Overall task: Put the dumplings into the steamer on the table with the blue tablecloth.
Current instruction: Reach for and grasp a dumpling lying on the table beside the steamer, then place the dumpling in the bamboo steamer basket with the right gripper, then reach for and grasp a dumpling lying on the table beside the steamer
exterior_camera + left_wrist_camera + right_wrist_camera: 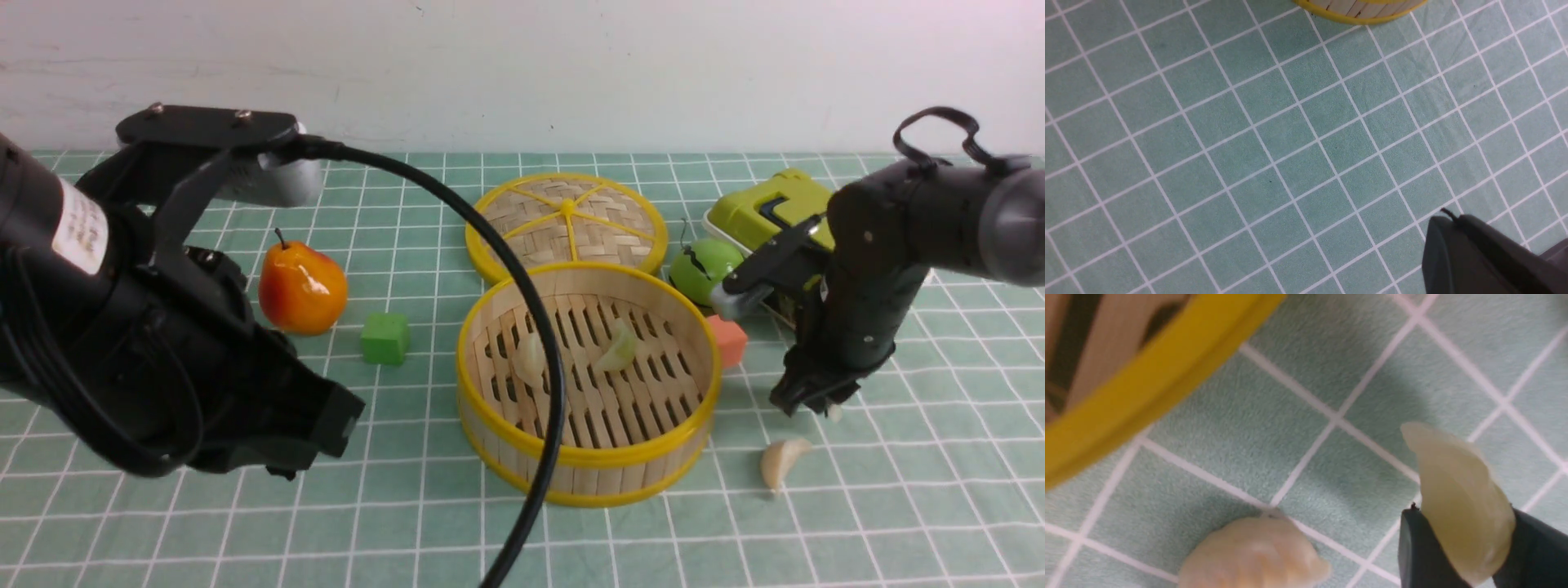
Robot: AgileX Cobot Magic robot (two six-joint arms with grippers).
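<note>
Right wrist view: clamping 1 dumpling (1449, 477) in the right hand (1470, 547) beside the steamer (1147, 381); probably needing lifting clear over its rim before releasing inside.

Looking at a round bamboo steamer (600, 483), pale wood wall, yellow rims, slatted floor, sitting upright and open-topped mid-worktop (898, 514) on teal-green cloth with a thin white grid. Got two dumplings on the slats inside: a pale cream dumpling (531, 357) toward the left, a yellowish-green dumpling (618, 349) just right of it, tilted up a bit. Third dumpling (782, 463), cream and pleated, lying on the cloth just off the steamer's near-right side. Fourth dumpling (1457, 498), pale yellow-green and glossy, pinched between the right claw (1470, 543) fingers, low near the cloth, just behind the third
</note>
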